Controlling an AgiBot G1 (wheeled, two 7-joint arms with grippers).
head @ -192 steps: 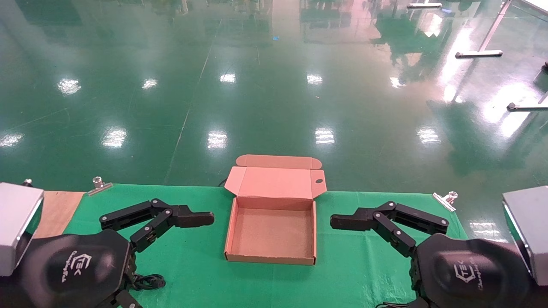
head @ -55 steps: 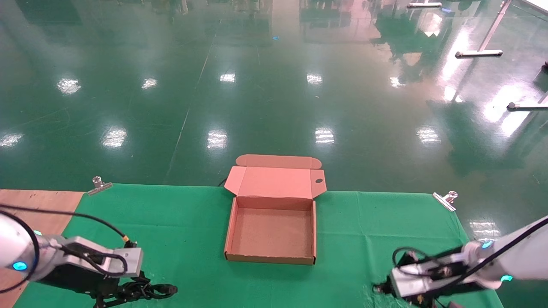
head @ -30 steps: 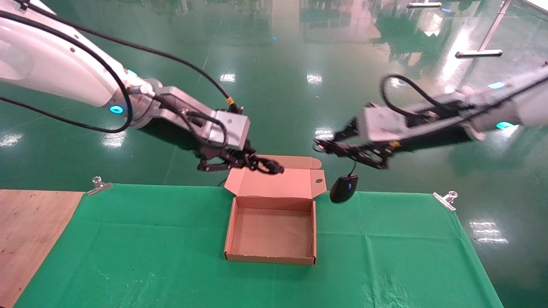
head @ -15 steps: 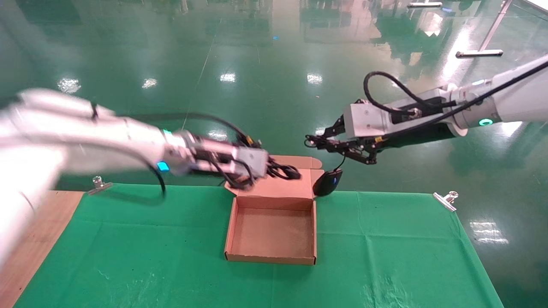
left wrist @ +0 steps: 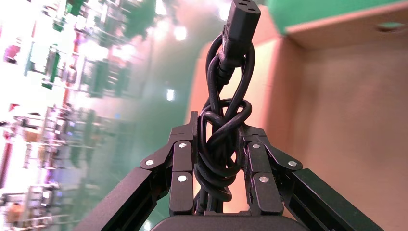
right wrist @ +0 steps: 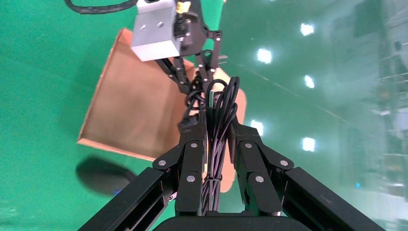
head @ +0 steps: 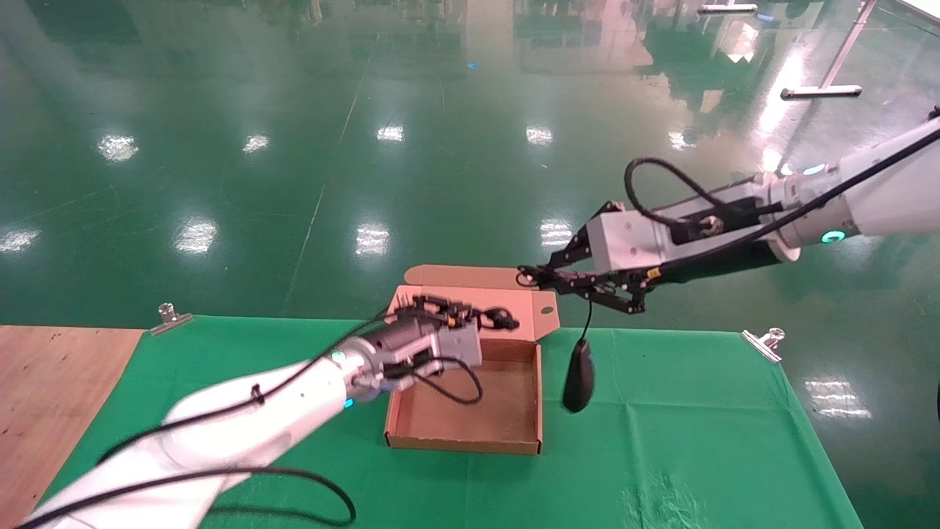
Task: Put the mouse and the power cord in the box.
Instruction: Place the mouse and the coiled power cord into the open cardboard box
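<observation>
Over box (head: 463, 441): left hand (head: 481, 317) clamps power cord (left wrist: 223, 139); right hand (head: 540, 279) pinches mouse (head: 579, 375) cable

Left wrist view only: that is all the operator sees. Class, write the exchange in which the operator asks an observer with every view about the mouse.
Operator: My left claw is clamped on the power cord, with the box behind it. Where is the mouse?
Observer: The mouse hangs in the air by its cable, which the right claw grips.
Operator: Is it over the box?
Observer: No. In the head view it dangles beside the box's right wall, above the green cloth.
</observation>
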